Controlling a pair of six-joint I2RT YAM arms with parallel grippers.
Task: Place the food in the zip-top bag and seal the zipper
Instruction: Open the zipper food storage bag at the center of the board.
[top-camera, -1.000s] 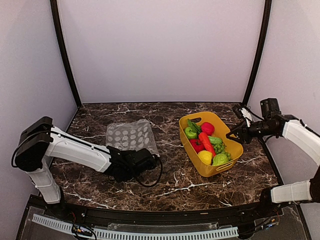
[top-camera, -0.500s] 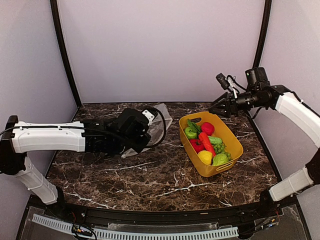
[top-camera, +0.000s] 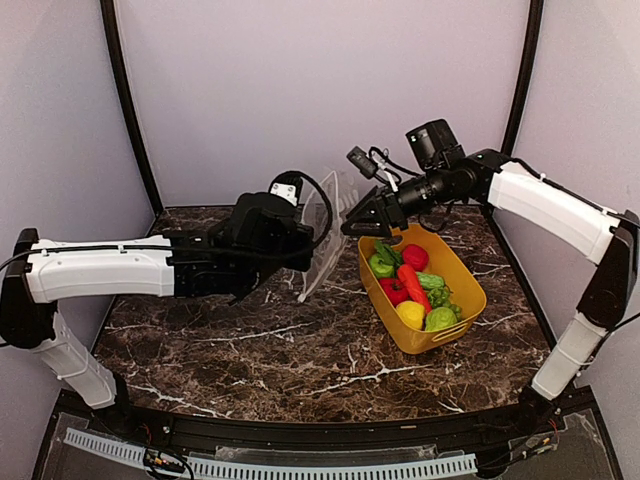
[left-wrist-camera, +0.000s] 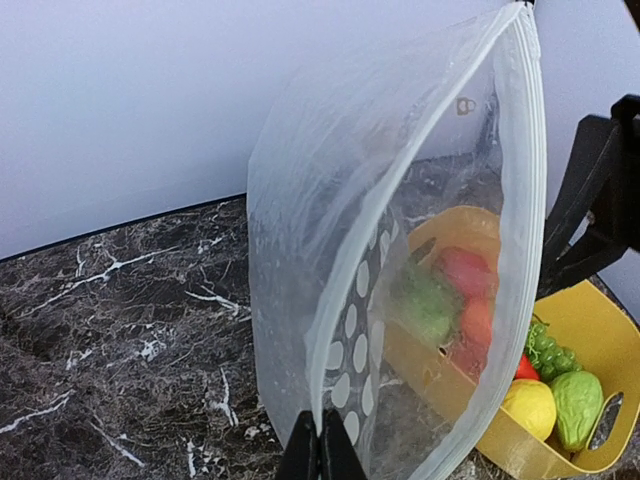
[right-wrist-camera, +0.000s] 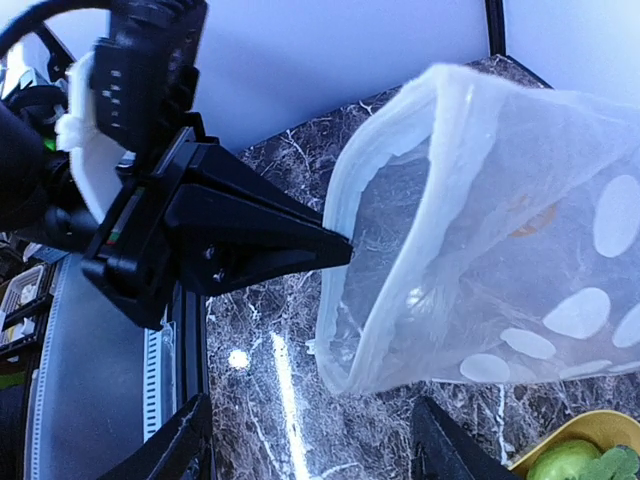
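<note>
My left gripper (top-camera: 300, 256) is shut on the zip-top bag (top-camera: 322, 228) and holds it upright above the table. In the left wrist view the fingertips (left-wrist-camera: 320, 456) pinch the whitish zipper (left-wrist-camera: 332, 330) at the rim, and the bag (left-wrist-camera: 330, 190) gapes open. My right gripper (top-camera: 348, 227) is open, right at the bag's upper edge. In the right wrist view it (right-wrist-camera: 315, 430) spreads wide just below the bag's mouth (right-wrist-camera: 380, 290), touching nothing. The food (top-camera: 414, 287) lies in the yellow basket (top-camera: 455, 268): lemon (top-camera: 410, 314), red piece (top-camera: 415, 256), green apple (top-camera: 380, 265).
The yellow basket stands right of centre on the dark marble table (top-camera: 250, 345); it shows through the bag in the left wrist view (left-wrist-camera: 590, 330). Black posts and pale walls close in the back and sides. The left arm's black cable (top-camera: 318, 205) loops beside the bag.
My left gripper lifted the bag off the table and raised it upright. My right arm swung left from beside the basket to the bag's mouth.
</note>
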